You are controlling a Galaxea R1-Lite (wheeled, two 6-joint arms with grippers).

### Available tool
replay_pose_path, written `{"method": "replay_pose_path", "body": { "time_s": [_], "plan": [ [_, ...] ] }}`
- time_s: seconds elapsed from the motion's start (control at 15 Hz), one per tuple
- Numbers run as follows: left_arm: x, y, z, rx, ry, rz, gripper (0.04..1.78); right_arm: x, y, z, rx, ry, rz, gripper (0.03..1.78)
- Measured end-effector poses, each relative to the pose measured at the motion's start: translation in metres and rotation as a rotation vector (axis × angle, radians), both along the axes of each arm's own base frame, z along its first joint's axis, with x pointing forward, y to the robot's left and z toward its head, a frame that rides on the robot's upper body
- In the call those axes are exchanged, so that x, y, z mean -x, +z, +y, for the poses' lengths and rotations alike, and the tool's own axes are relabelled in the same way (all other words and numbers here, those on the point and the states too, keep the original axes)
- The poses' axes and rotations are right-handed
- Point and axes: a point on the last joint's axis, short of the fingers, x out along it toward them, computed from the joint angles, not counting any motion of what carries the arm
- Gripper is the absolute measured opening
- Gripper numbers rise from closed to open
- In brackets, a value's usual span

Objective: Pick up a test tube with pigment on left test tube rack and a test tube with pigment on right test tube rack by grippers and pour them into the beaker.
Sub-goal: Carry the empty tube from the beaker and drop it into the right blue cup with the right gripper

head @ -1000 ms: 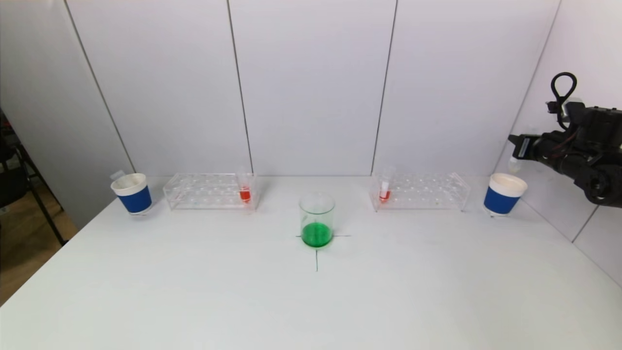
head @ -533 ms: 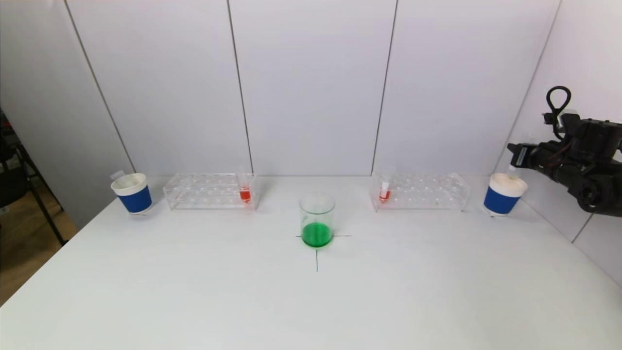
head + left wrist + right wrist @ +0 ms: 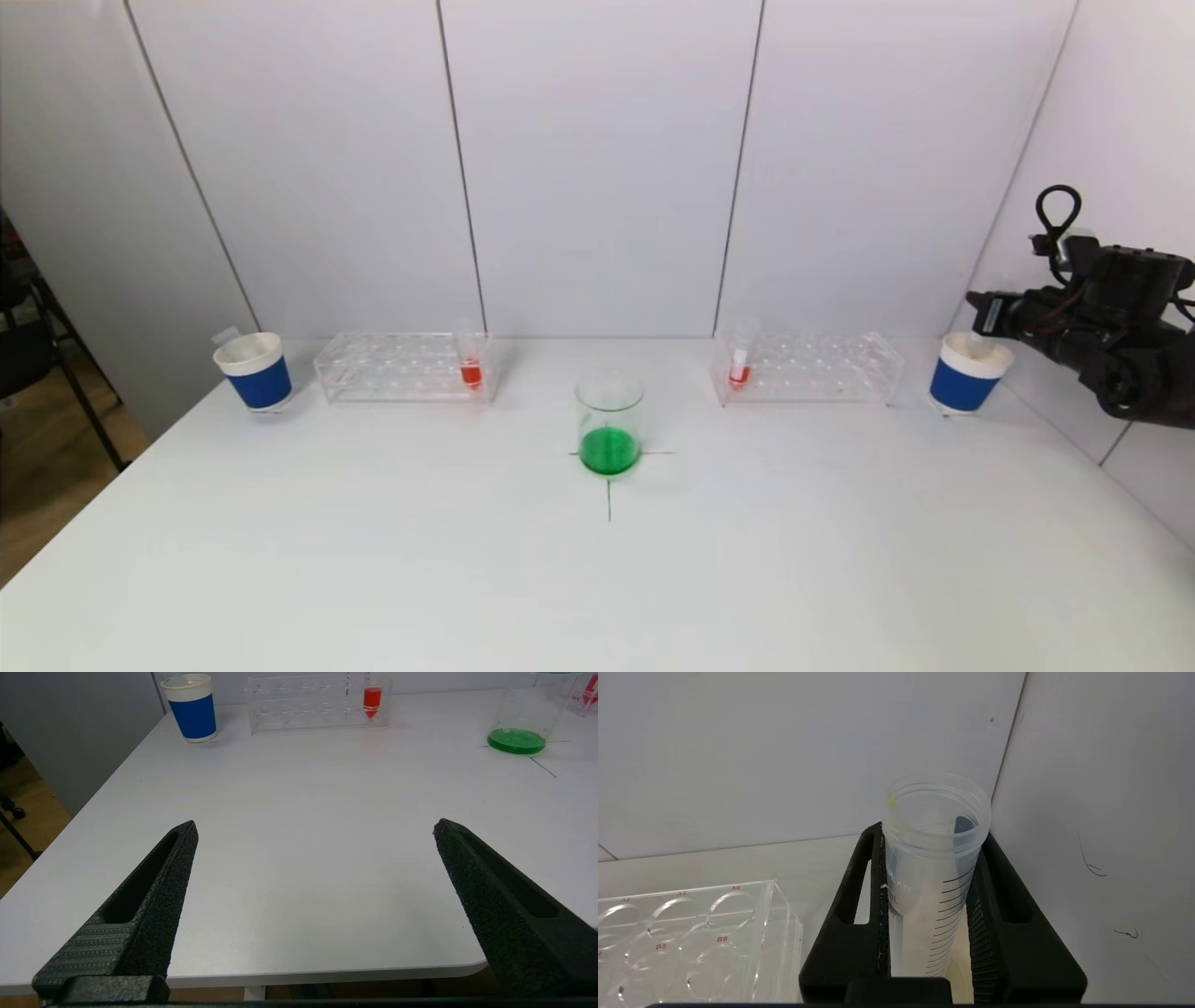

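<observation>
A clear beaker [image 3: 609,420] with green liquid stands at the table's middle. The left rack [image 3: 401,367] holds one tube with red pigment [image 3: 470,366]. The right rack [image 3: 808,367] holds another red tube [image 3: 739,366]. My right gripper [image 3: 980,317] is shut on an empty clear test tube [image 3: 934,858], upright, just over the right blue cup [image 3: 966,373]; its lower end dips into the cup. In the right wrist view the gripper [image 3: 932,833] clamps the tube on both sides. My left gripper [image 3: 315,825] is open and empty over the table's near left edge, out of the head view.
A second blue cup [image 3: 254,371] stands left of the left rack. White walls close the back and right sides, near the right arm. A black cross is drawn on the table under the beaker. The left wrist view shows the left rack [image 3: 317,700] and beaker [image 3: 518,723] far off.
My right gripper has come down with the empty tube toward the right blue cup; the tube's lower end now sits at the cup's mouth. Nothing else has moved.
</observation>
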Motion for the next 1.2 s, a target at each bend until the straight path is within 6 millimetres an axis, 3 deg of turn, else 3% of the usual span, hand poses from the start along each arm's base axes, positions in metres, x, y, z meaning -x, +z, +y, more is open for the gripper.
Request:
{"method": "replay_pose_path", "body": {
  "time_s": [1.2],
  "plan": [
    [0.0,0.0,0.0,0.0,-0.001,0.0,1.76,0.006,-0.012,0.0,0.003,0.001,0.007,0.52]
  ]
}}
